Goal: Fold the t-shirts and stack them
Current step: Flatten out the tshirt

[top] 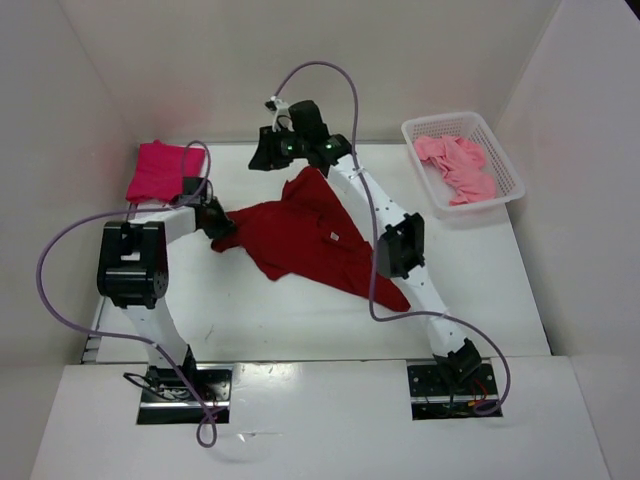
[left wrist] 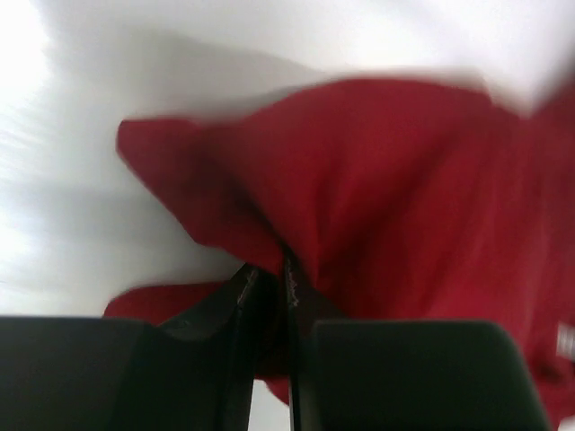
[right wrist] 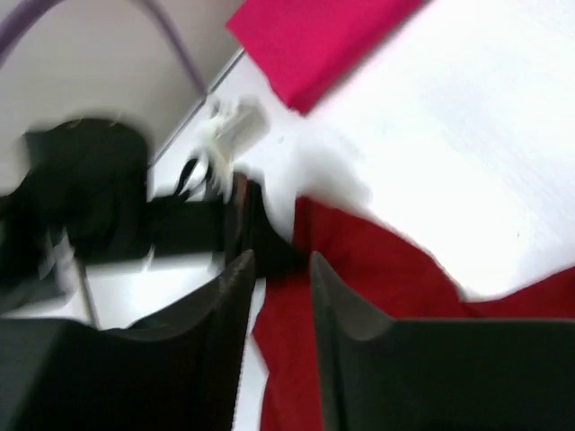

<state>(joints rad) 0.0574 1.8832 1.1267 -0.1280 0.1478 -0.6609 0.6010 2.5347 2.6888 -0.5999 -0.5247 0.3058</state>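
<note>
You're at the spreading-out step, by my read: dark red shirt (top: pixel 310 240) lies rumpled mid-tabletop (top: pixel 480 290), left tool (left wrist: pixel 272 265) pinching its left edge, right tool (right wrist: pixel 277 262) spread over its far corner; next, close right there and draw the cloth flat.

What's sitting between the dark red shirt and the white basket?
In the top view, bare table and the right arm crossing between dark red shirt and basket.

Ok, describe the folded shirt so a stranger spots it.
On the white table, look to the far left corner. The bright crimson-pink shirt lies there, folded; the dark red shirt is spread mid-table, the light pink shirt crumpled in the basket.
</note>
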